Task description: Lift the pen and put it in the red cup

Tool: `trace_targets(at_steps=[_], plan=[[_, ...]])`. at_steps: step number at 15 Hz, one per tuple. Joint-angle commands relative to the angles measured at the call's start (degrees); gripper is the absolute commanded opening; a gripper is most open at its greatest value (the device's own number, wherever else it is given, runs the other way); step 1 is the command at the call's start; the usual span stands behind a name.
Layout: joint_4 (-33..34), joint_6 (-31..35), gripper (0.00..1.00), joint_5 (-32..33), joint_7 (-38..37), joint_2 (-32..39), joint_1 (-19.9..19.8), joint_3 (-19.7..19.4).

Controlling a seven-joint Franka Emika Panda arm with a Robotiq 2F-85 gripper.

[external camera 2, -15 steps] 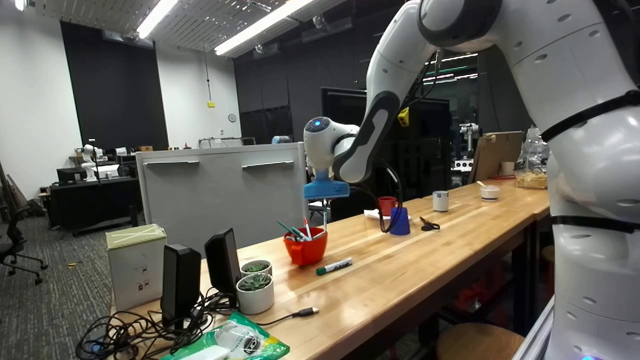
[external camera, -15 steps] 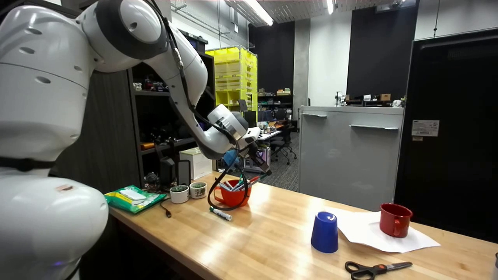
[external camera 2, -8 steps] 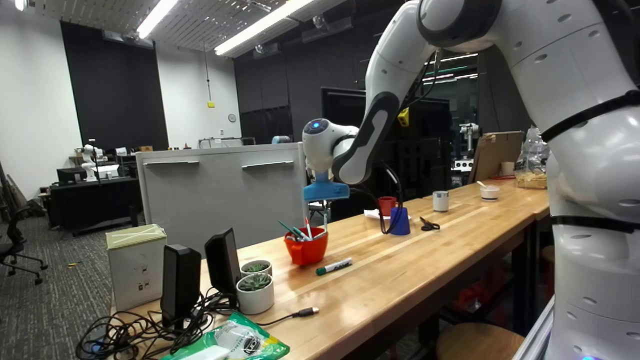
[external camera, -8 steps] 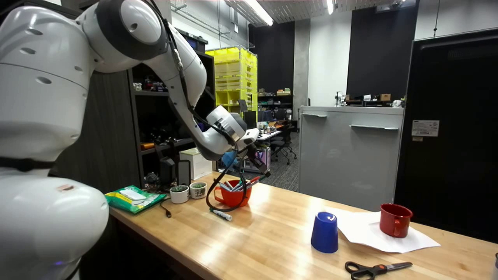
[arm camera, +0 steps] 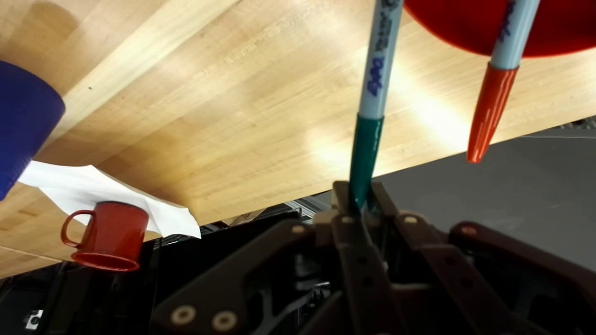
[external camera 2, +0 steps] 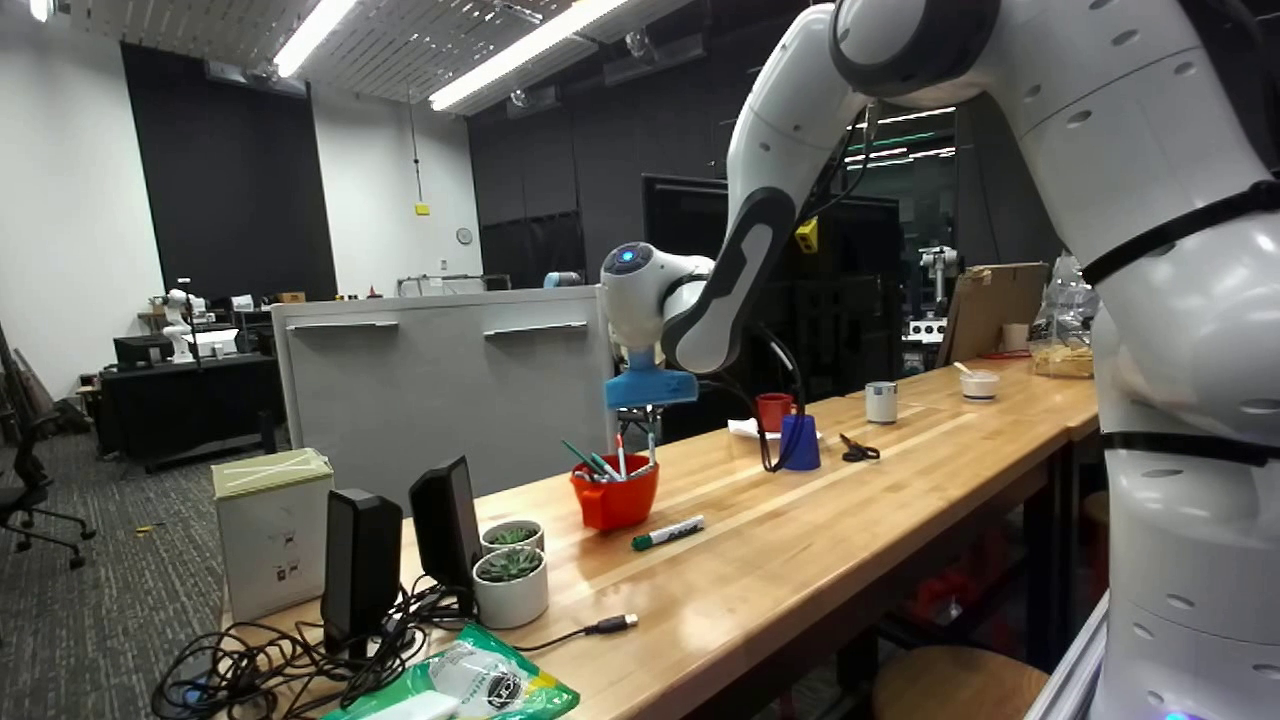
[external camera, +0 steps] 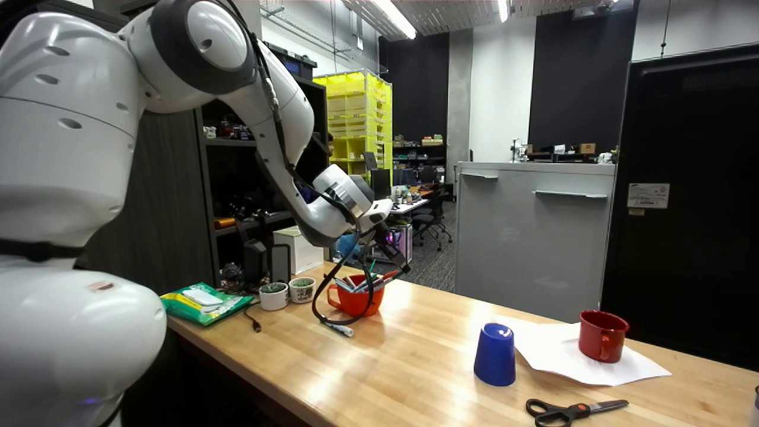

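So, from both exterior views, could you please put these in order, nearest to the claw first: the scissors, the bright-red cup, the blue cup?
1. Bright-red cup: below the claw, slightly left in both exterior views.
2. Blue cup: well off to the right.
3. Scissors: farther right still.

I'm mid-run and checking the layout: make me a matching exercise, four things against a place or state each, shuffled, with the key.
1. teal-capped marker (wrist view)
2. blue cup
3. dark-red cup
4. bright-red cup

A. red-capped marker sticking out
B. stands narrow end up
C. capped end held in the gripper
D. stands on white paper

Pairs: 1-C; 2-B; 3-D; 4-A
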State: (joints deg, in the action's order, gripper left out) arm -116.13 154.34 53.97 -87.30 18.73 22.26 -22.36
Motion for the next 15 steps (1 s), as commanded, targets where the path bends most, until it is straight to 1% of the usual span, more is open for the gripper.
trace_targets(at_steps=[1,4,10,11,12,13,15], plan=[[-0.38,-1.14,0.32,0.88,-1.80,-0.26,1.09,-0.12],[-0.54,-1.09,0.47,0.63,-1.68,-0.29,1.05,-0.07],[-1.49,-0.81,0.87,0.33,-1.95,-1.38,0.76,-0.18],[-1.71,-0.77,0.95,0.20,-1.98,-1.69,0.68,-0.17],[-2.02,-0.60,0.99,0.19,-2.01,-2.15,0.59,-0.23],[-2.29,-0.45,1.00,0.22,-2.07,-2.58,0.50,-0.30],[-3.32,-0.18,1.00,-0.85,-1.00,-3.95,0.00,-0.05]])
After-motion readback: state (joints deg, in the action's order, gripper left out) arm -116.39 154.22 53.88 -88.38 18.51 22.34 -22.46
